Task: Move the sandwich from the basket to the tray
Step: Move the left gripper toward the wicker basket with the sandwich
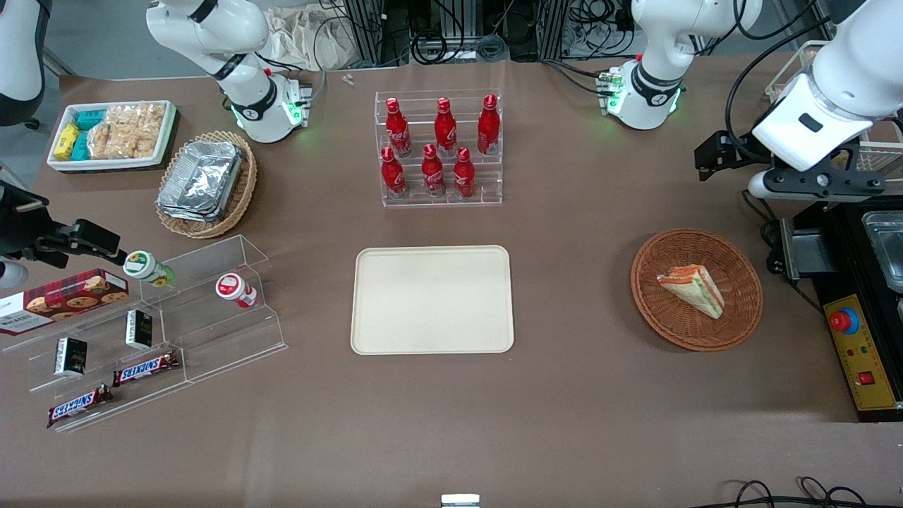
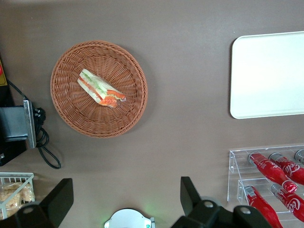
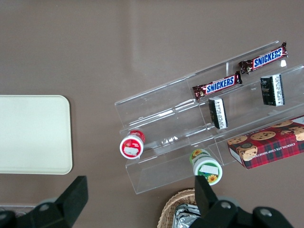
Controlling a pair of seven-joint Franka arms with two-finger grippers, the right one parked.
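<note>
Table (image 1: 564, 395): flat brown matte surface, carries everything. Tray (image 1: 432, 299): flat cream-beige rectangle, rounded corners, low rim, smooth finish, nothing on it; sits mid-table, nearer the front camera than the clear stepped rack of red bottles (image 1: 441, 149). Basket (image 1: 696, 288): round, shallow, reddish-brown woven wicker, well apart from the tray toward the working arm's end of the table, bare tabletop between them. Gripper (image 2: 124, 199): raised high above the table at the working arm's end, farther from the front camera than the basket, not over it; fingers (image 2: 190, 192) spread wide, nothing between them. Sandwich (image 1: 693, 288): small triangular wedge, pale bread with orange, red and green filling bands along the cut face, lying on its side near the basket's centre, clear of the rim. Key relation: the sandwich lies lower than the gripper and offset from it toward the front camera. Its long axis runs diagonally across the basket, as the wrist view (image 2: 100, 88) also shows, so it looks skewed to the line between the fingers. Judgement: the coming move needs travel over the basket, a wrist turn to close across the wedge's short dimension, then descent. Bread looks soft and compressible; wicker ribbed, probably grippy. No step of the transfer done yet.
</note>
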